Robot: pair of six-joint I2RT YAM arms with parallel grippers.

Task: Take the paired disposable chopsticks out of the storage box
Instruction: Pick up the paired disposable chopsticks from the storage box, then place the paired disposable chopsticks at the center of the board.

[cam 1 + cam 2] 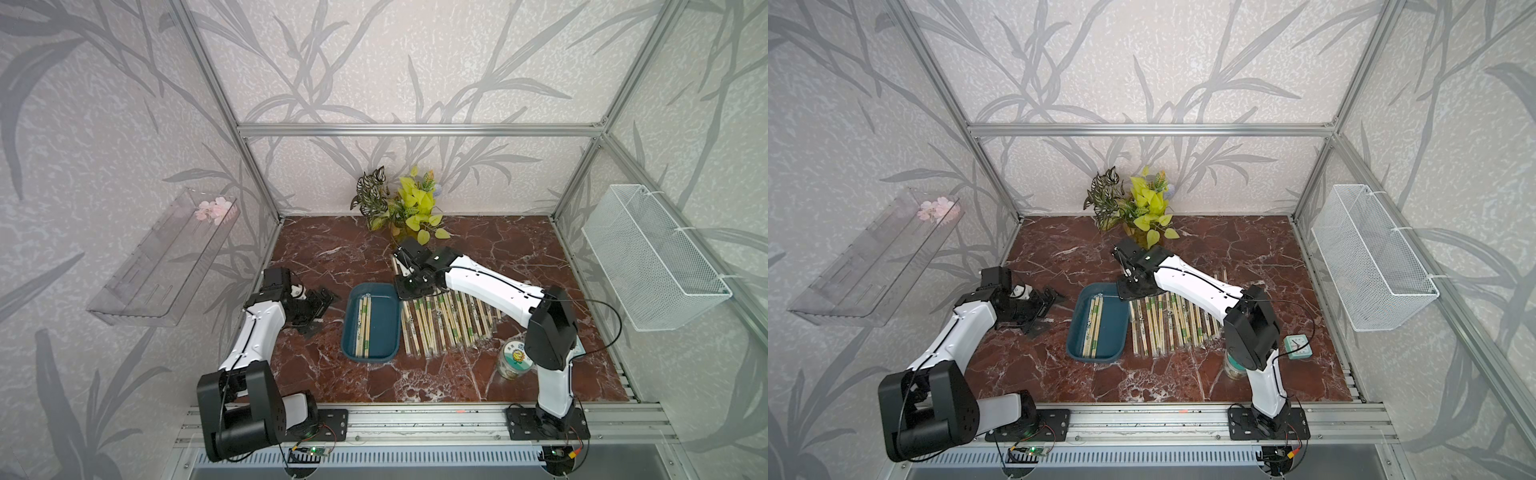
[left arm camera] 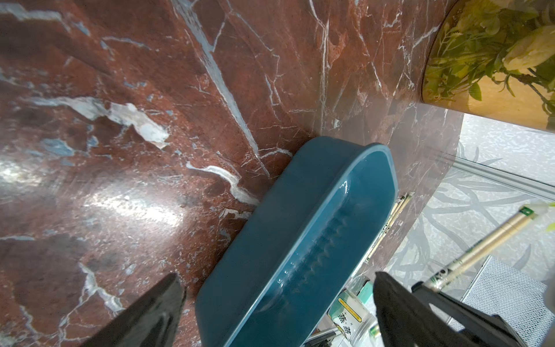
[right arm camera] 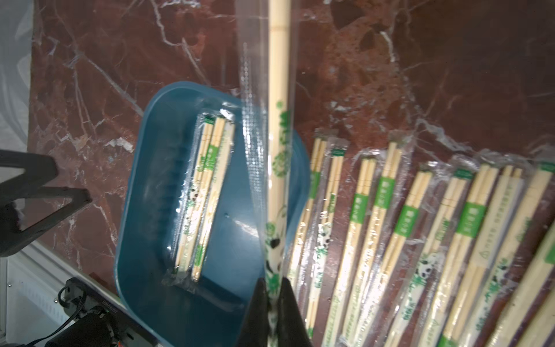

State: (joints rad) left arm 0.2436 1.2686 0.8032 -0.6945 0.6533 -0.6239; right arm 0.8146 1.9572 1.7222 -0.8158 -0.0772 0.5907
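The storage box is a shallow teal tray on the marble, seen in both top views. A few paired disposable chopsticks lie along its left side. Several more pairs lie in a row on the table right of the box. My right gripper is shut on one sleeved pair, held above the box's far right corner. My left gripper is open beside the box's left wall, holding nothing.
A glass jar and a small clock stand near the right arm's base. A potted plant sits at the back. On the right wall hangs a white wire basket. The left wall carries a clear shelf.
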